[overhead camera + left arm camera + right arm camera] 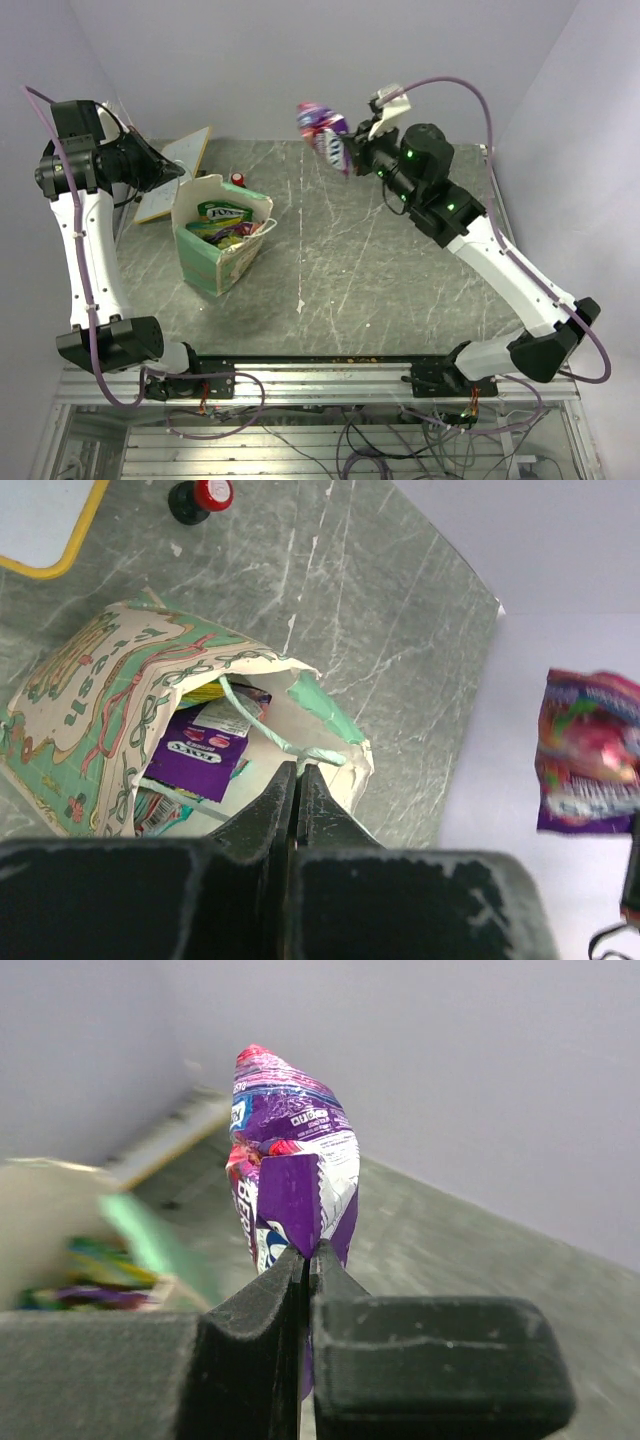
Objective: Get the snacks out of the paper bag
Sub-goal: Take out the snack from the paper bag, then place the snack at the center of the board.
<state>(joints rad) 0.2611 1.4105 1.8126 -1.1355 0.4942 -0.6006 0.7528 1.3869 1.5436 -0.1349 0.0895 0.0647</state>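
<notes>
Leftmost, the left gripper (296,776) is closed at the rim of the paper bag (210,262), any hold unconfirmed; snacks (222,212), likely light and slippery, lie inside, best pinched by a crimped edge; right of the bag, a purple packet (290,1120) is clamped by the right gripper (308,1256)

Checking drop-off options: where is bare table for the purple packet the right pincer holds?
Open for the purple packet: the grey table between the paper bag and the right arm, down to the near rail. Crowded: far-left, where bag, white board, red-capped bottle and left pincer cluster.
</notes>
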